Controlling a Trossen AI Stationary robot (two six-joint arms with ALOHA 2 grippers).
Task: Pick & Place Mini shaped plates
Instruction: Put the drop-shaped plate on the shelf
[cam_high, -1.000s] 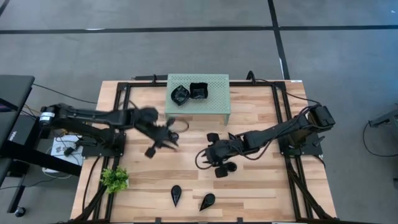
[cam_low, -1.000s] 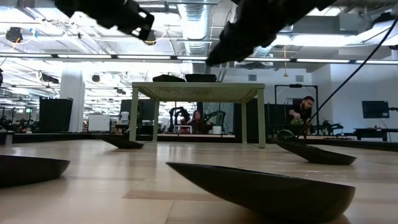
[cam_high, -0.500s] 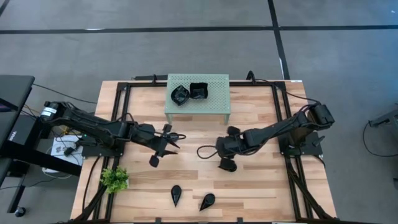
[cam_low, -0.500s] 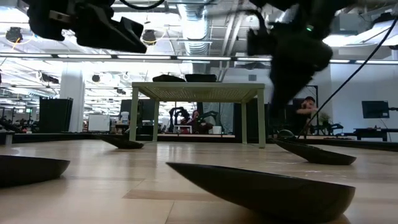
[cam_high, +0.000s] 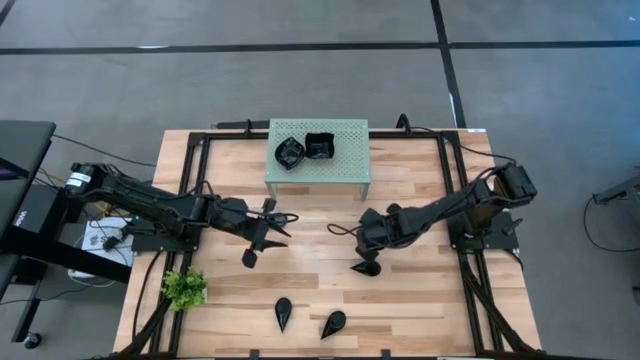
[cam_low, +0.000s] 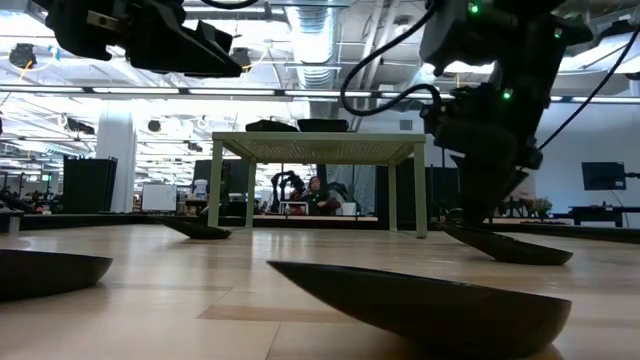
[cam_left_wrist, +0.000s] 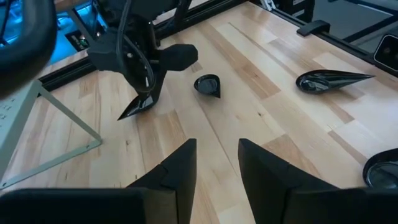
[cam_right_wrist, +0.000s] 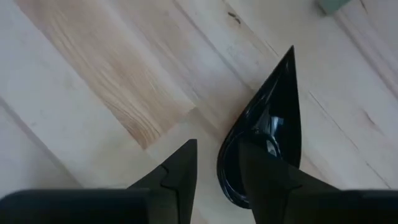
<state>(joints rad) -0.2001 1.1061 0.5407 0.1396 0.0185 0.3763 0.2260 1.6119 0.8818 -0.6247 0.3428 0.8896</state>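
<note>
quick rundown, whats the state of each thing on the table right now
left gripper: open, empty, above the table centre
right gripper: open, one finger inside the teardrop plate lying on the wood
two plates: resting on the green rack
two teardrop plates: lying flat near the front edge
plant: upright, front left

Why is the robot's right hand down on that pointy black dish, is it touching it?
Touching. In the right wrist view one of the right gripper's fingers lies right over the rim of the glossy black teardrop-shaped plate.
</note>
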